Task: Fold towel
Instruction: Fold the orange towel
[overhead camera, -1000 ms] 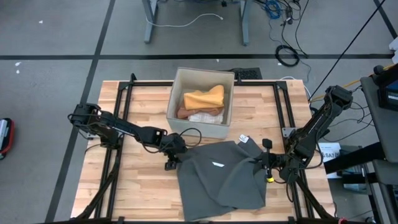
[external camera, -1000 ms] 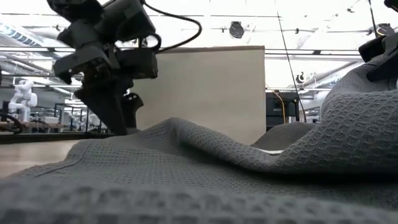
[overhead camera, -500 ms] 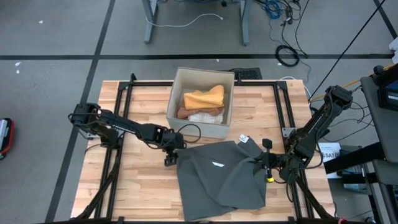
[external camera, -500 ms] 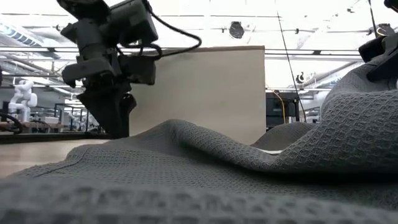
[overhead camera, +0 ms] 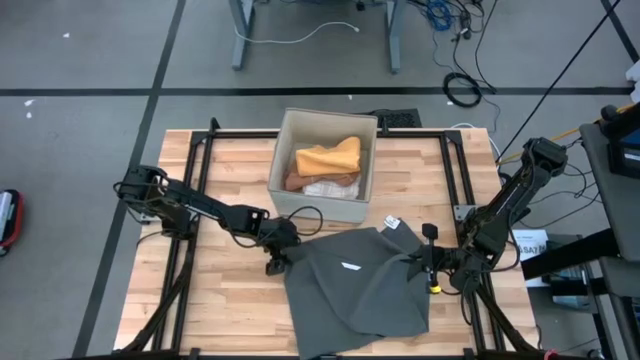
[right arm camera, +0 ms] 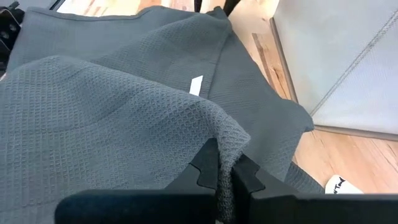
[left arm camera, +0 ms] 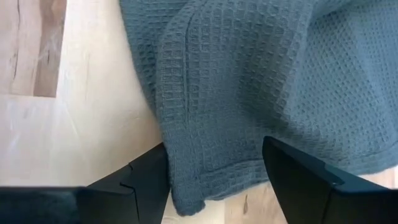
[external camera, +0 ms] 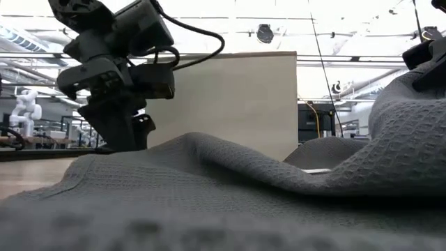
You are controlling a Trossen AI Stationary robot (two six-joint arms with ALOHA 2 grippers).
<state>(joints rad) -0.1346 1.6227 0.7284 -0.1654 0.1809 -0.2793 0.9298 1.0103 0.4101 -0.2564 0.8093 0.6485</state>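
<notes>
Towel (overhead camera: 355, 290) corner between spread left end effector (left arm camera: 211, 168) fingers; right end effector (right arm camera: 222, 163) clamped on towel; shallow bite could slip.

A grey floor (overhead camera: 80, 60) with dark seams surrounds the wooden table (overhead camera: 220, 290); cables (overhead camera: 455, 60) lie on it near grey desk legs (overhead camera: 240, 35). Across the room, ceiling lights (external camera: 230, 8) shine over distant workbenches (external camera: 42, 143)

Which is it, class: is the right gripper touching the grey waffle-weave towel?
Touching. In the right wrist view, the right gripper has its fingers shut on a raised fold of the grey waffle-weave towel, the cloth pinched between them.
</notes>
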